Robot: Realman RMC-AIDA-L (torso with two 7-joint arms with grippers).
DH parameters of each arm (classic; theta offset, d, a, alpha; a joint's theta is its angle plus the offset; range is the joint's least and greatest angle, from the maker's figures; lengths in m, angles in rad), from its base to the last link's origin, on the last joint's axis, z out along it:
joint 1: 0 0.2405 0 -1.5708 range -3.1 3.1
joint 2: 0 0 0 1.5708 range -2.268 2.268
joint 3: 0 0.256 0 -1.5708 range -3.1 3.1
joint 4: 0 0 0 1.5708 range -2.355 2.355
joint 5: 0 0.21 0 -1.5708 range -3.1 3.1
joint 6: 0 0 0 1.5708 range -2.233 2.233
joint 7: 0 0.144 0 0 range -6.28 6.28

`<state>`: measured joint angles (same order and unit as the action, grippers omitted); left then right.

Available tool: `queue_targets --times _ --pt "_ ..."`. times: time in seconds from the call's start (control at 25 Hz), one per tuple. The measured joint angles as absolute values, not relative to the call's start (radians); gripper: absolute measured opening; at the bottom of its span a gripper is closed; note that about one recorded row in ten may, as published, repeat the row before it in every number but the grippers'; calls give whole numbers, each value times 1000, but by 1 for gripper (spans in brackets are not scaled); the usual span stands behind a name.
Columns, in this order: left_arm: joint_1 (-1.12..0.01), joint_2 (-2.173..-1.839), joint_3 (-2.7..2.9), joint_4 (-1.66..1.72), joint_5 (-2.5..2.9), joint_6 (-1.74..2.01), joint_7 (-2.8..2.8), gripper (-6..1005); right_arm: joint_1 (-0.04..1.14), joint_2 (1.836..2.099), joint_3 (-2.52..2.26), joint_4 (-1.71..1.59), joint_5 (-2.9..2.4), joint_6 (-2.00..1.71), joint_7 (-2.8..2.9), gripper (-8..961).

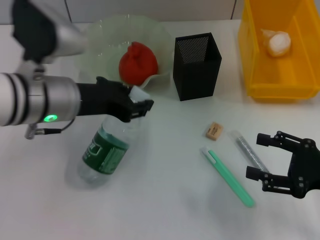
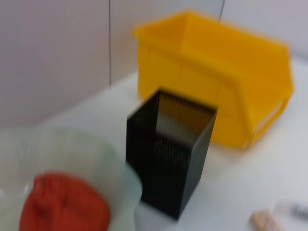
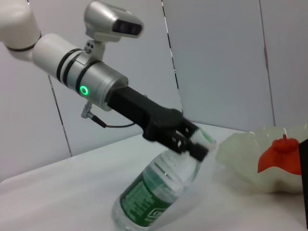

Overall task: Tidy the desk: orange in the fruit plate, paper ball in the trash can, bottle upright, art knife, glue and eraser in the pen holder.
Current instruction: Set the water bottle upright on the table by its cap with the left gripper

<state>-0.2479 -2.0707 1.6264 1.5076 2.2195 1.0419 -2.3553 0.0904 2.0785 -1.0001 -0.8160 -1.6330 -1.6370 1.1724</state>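
1 left gripper (image 1: 136,106) fingers clamp tilted bottle (image 1: 106,150) neck; right gripper (image 1: 272,159) fingers spread, empty.

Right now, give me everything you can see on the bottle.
The bottle is clear plastic with a green label carrying white print and a white cap. It is tilted, base on the white table, neck raised toward the fruit plate. The left gripper is clamped on its neck just below the cap. It looks empty, though I cannot be sure. Nothing else touches it; the right gripper hangs open, well away.
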Motion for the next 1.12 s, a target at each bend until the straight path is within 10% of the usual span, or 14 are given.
queue_targets --times 1.12 --pt "-169 -2072 1399 1213 1559 1075 -1587 537 109 2076 -1000 -827 -1655 -1658 1216 838"
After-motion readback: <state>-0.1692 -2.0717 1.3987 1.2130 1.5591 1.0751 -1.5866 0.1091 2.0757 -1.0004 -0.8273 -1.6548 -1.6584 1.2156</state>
